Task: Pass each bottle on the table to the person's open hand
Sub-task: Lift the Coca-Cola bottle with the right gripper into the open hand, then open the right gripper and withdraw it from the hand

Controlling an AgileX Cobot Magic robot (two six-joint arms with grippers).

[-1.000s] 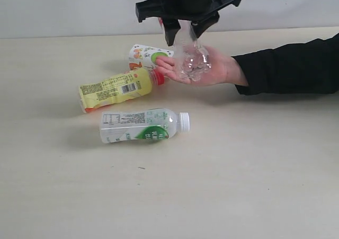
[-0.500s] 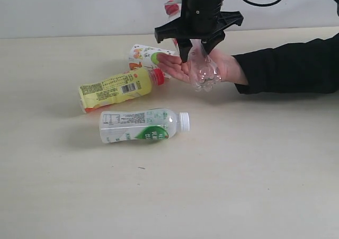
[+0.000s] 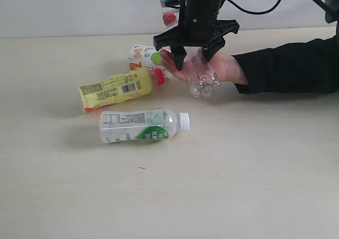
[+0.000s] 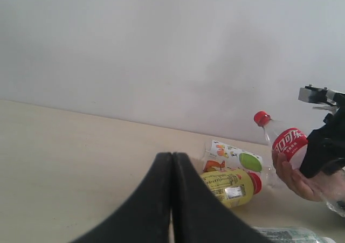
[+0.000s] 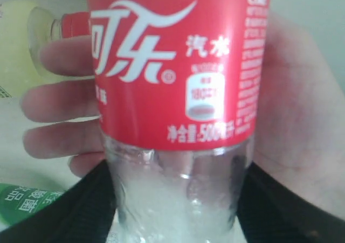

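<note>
My right gripper [image 3: 193,59] is opening around the clear bottle with red label [image 3: 202,80], its fingers [image 5: 89,205] at the bare lower body on both sides. The bottle lies tilted across the person's open hand [image 3: 225,69], palm up behind it [image 5: 302,119]; its red cap [image 3: 169,19] pokes out behind the gripper. On the table [image 3: 238,170] lie the yellow bottle [image 3: 116,88], the white-green one [image 3: 140,125] and the white bottle with orange-green print [image 3: 144,56]. My left gripper [image 4: 172,158] is shut and holds nothing, well back from the bottles; the exterior view does not show it.
The black sleeve [image 3: 288,67] reaches in from the right edge along the table. A pale wall [image 3: 79,8] runs behind the table's far edge. The three lying bottles cluster left of the hand, the yellow one's cap close to the person's fingertips.
My right gripper has come down with the clear bottle, from above the palm into it. The hand and the three lying bottles stayed put.
</note>
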